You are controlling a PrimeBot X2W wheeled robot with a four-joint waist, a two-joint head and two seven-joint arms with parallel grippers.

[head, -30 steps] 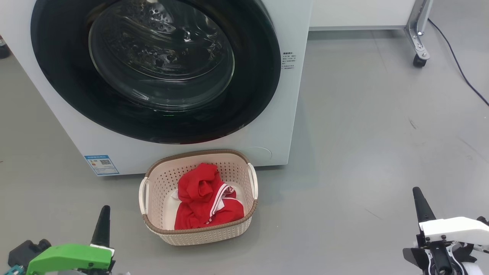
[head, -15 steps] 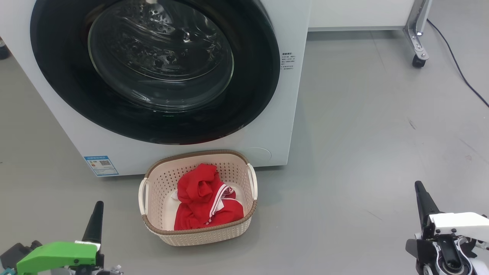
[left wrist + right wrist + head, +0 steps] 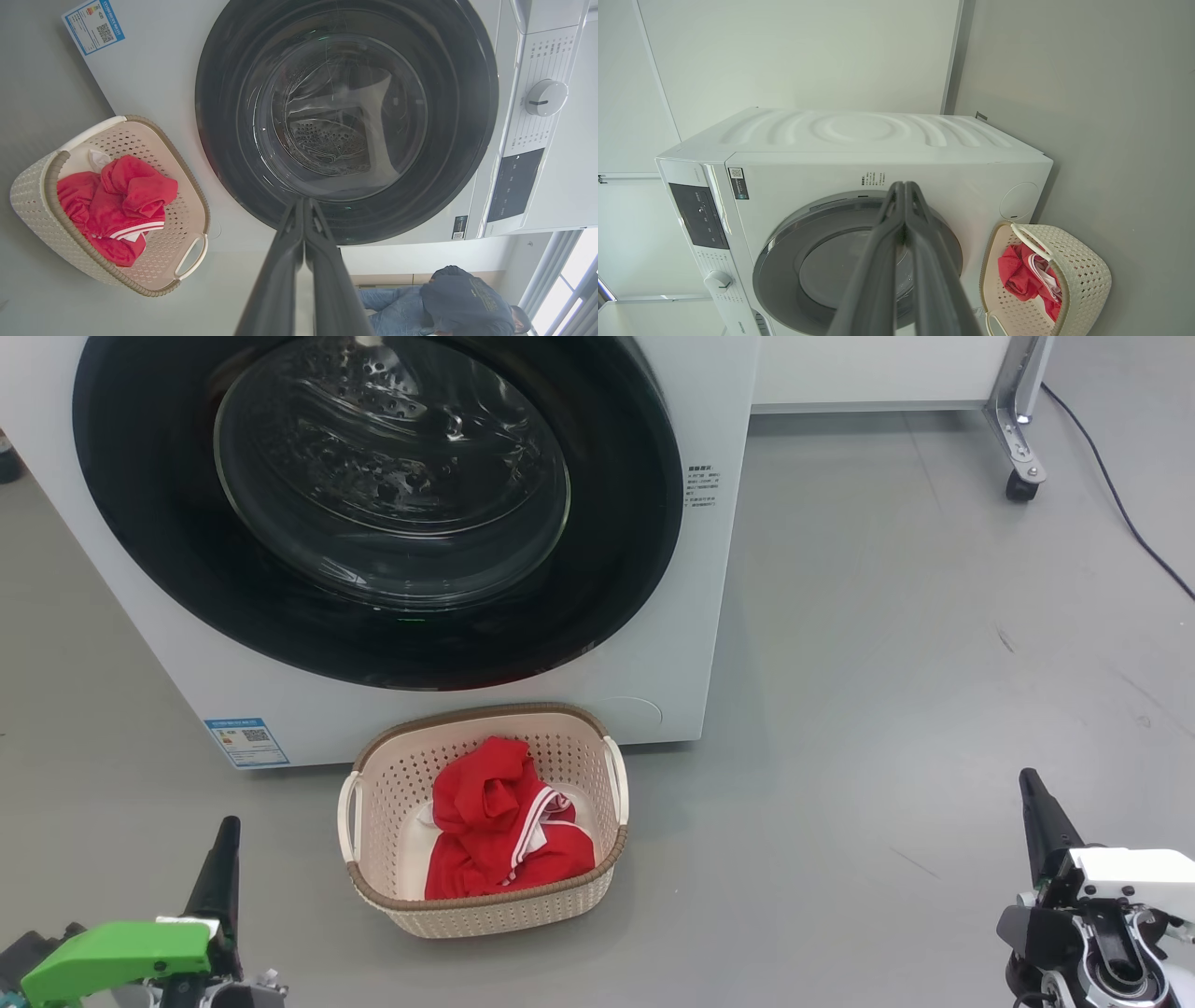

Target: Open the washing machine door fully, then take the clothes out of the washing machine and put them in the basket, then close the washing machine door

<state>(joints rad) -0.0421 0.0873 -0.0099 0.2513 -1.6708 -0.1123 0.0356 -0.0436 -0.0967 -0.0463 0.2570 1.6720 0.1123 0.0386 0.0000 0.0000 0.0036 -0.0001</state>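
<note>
The white washing machine (image 3: 653, 644) fills the upper left of the head view, and its black-rimmed round door (image 3: 373, 504) lies flat against the front, closed. The cream basket (image 3: 392, 887) stands on the floor just in front of it, holding the red clothes (image 3: 495, 831) with white stripe trim. My left gripper (image 3: 224, 831) is low at the left, shut and holding nothing. At the lower right my right gripper (image 3: 1029, 779) is also shut and holding nothing. Both wrist views face the door (image 3: 345, 116) (image 3: 784, 261), with the basket (image 3: 28, 205) (image 3: 1087, 280) and clothes (image 3: 126, 196) (image 3: 1013, 275) beside it.
Grey floor (image 3: 887, 663) spreads to the right of the machine. A metal leg on a caster (image 3: 1018, 485) and a dark cable (image 3: 1120, 504) are at the far right. A person in dark top and jeans (image 3: 448, 303) appears in the left wrist view.
Both grippers have drawn back slightly: the left rose a little and moved leftward, the right rose a little and edged right. Door, basket and clothes have not moved.
</note>
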